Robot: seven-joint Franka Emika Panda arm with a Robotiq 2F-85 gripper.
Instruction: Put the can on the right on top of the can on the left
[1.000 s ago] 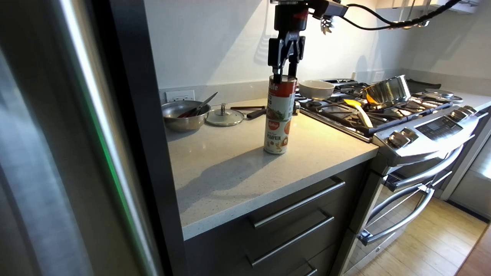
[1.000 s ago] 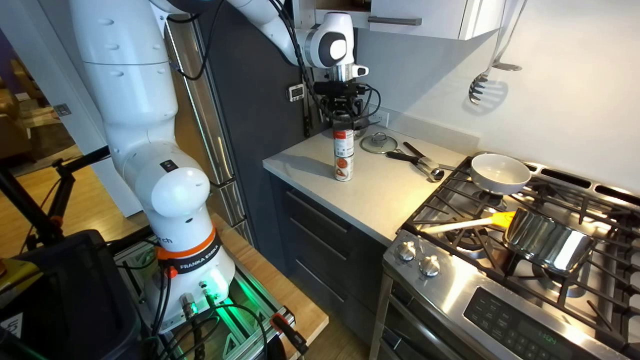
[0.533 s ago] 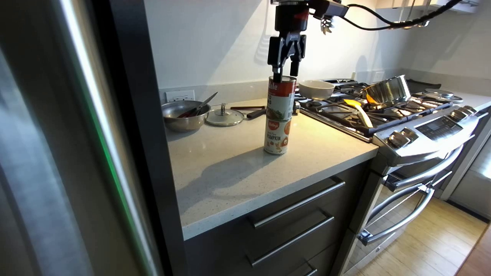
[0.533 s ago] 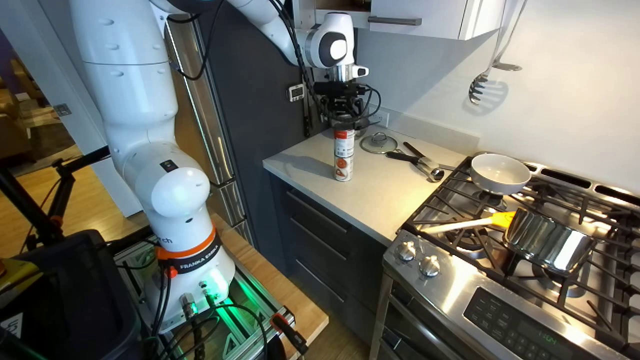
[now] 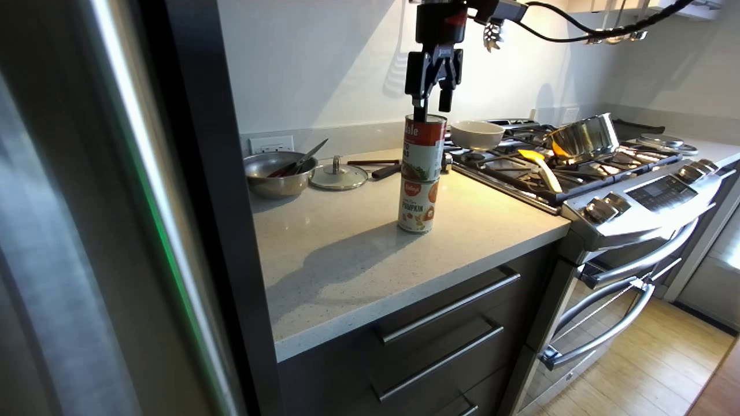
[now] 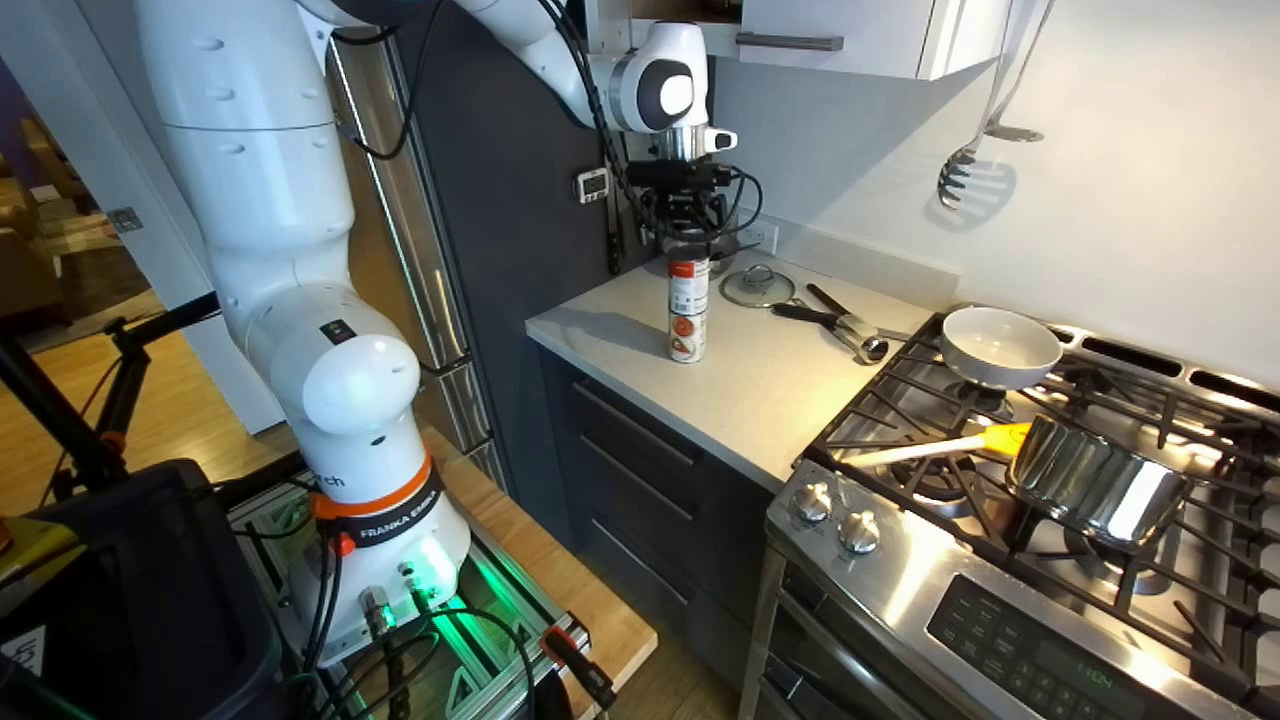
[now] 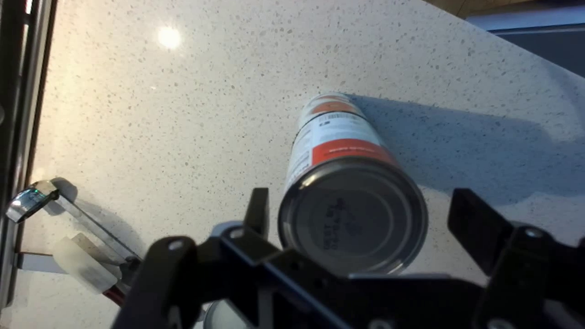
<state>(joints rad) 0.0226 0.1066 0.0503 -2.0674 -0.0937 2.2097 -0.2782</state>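
Note:
Two cans stand stacked upright on the counter. The upper can (image 5: 423, 149), with a red band and white label, rests on the lower pumpkin can (image 5: 417, 209). The stack also shows in an exterior view, with the upper can (image 6: 688, 290) above the lower can (image 6: 687, 340). In the wrist view the upper can (image 7: 352, 214) shows its metal lid, and the lower can (image 7: 332, 104) is partly hidden behind it. My gripper (image 5: 433, 107) is open at the top of the upper can. In the wrist view the gripper (image 7: 361, 219) has gaps on both sides of the lid.
A metal bowl (image 5: 276, 184), a glass lid (image 5: 339, 176) and utensils (image 6: 835, 325) lie behind the cans. The stove (image 6: 1050, 470) holds a white bowl (image 6: 1000, 350) and a tilted pot (image 6: 1095, 482). A dark tall panel (image 5: 222, 196) stands beside the counter.
My gripper's fingers have spread apart from the upper can and the gripper has risen slightly. Both cans have stayed in place, stacked.

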